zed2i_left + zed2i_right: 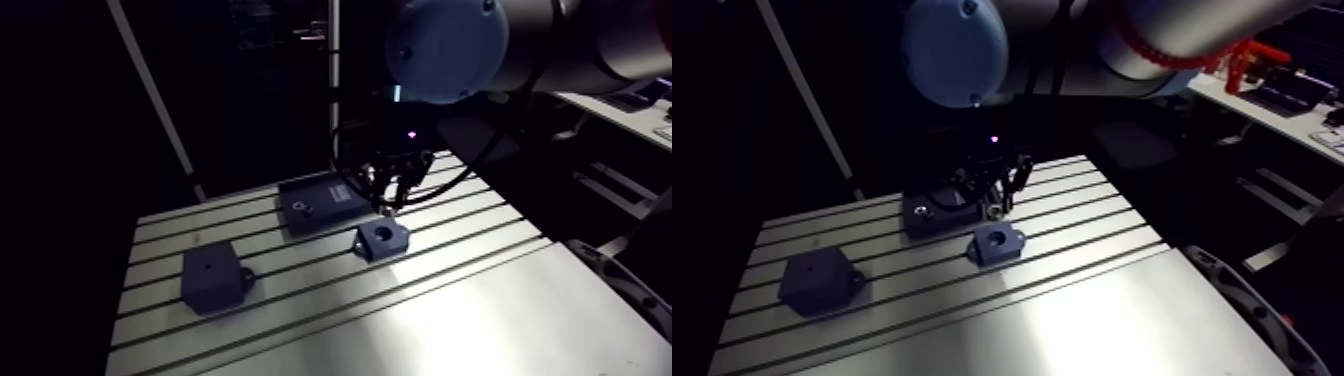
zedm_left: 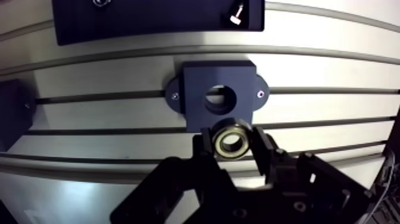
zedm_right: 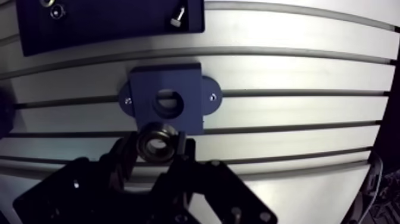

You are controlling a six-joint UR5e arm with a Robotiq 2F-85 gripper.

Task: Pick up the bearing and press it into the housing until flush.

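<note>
One bearing (image 3: 156, 143), and I've got it: pinched between the claw's (image 2: 233, 145) two fingers (image 2: 205, 145). They stand only as far apart as the bearing is wide and press on its outer rim from either side. Its centre hole faces the wrist camera.

One housing (image 2: 199, 80), a dark square block flat on the table (image 1: 450, 320). It has one round bore (image 2: 220, 98), nothing in it. There are two ears with one screw (image 2: 260, 93) each, so two screws total.

In the wrist view the bearing sits just short of the bore, overlapping the housing's near edge, not seated (height above it: can't tell from here). In the arm view the claw hangs close beside the housing, on the plate's side.

One flat dark plate (image 1: 335, 205) lies just beyond the housing. I count three small parts on it: one bolt (image 2: 237, 15) near one corner, and one ring (image 3: 56, 11) and one nut near another (too small to say more).

One more dark block (image 1: 212, 277) sits on the table, well apart from the housing, with one small hole in its top.
</note>
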